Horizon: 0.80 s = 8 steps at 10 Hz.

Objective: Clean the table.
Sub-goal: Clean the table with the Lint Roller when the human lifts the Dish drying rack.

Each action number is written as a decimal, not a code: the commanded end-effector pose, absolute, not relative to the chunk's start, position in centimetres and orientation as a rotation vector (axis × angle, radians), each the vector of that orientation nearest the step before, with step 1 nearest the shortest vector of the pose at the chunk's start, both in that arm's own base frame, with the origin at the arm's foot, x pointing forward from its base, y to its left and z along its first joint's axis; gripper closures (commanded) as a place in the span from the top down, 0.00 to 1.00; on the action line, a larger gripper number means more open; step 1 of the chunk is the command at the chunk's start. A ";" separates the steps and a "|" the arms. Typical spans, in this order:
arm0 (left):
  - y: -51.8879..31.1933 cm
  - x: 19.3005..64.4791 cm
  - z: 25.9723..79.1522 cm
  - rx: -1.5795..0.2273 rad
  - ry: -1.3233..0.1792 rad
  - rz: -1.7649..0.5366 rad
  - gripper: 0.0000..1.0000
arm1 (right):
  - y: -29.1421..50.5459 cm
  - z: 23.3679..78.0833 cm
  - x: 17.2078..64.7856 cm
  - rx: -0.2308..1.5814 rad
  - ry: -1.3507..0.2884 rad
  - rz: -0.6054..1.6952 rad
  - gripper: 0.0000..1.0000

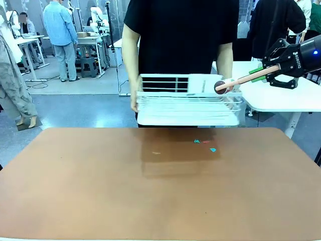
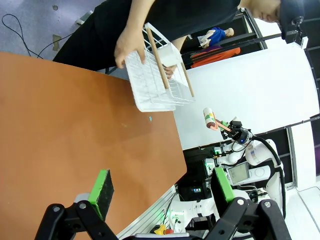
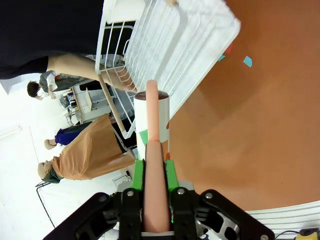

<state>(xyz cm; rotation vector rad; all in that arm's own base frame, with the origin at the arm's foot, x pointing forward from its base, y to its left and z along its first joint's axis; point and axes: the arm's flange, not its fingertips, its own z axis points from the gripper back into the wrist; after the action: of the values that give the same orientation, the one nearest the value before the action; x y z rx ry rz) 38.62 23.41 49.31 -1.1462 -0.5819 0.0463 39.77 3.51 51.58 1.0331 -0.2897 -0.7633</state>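
Background: a grey-floored hall, with people standing at benches at the far left, and a white-topped table (image 1: 281,103) behind at the right.

Item 1, worktop (image 1: 150,201): large, terracotta and matte, taking up the near half of the front view. On it, towards the far edge and right of centre, lie small scraps: two teal (image 1: 212,149), one reddish (image 1: 205,142), and one pale orange (image 1: 156,153) further left.

Item 2, wire basket (image 1: 188,113): white and rectangular, with two wooden bars (image 2: 157,57) across the top. A person (image 1: 180,35) in a black shirt holds it above the worktop's far edge, one hand (image 1: 134,100) at its end. Its shadow falls on the worktop by the scraps. I cannot make out any contents through the wires.

Item 3, right gripper (image 1: 263,74): raised at the far right, its green pads clamped on the pink handle of a lint roller (image 1: 235,83). The roller's head reaches to the basket's right end.

Item 4, left gripper (image 2: 162,186): jaws spread wide with nothing between them, hanging over the worktop's near edge.
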 end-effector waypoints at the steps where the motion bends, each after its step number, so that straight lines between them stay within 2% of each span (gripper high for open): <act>1: 23.5 38.5 49.5 -1.165 -0.591 0.039 1.00 | 3.8 51.5 39.6 1.025 -0.289 -0.759 0.00; 6: 23.5 38.5 49.5 -1.165 -0.591 0.039 1.00 | 3.8 51.5 39.6 1.025 -0.289 -0.759 0.00; 7: 23.5 38.5 49.5 -1.165 -0.591 0.039 1.00 | 3.5 51.6 39.8 1.033 -0.290 -0.763 0.21; 8: 23.5 38.5 49.5 -1.165 -0.591 0.039 1.00 | 2.4 53.8 39.4 0.922 -0.378 -0.617 0.21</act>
<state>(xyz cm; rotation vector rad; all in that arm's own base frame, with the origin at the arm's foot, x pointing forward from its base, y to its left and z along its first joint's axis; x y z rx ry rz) 38.62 23.41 49.30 -1.1462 -0.5819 0.0464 39.75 3.25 52.11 0.9894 -0.3168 -0.7190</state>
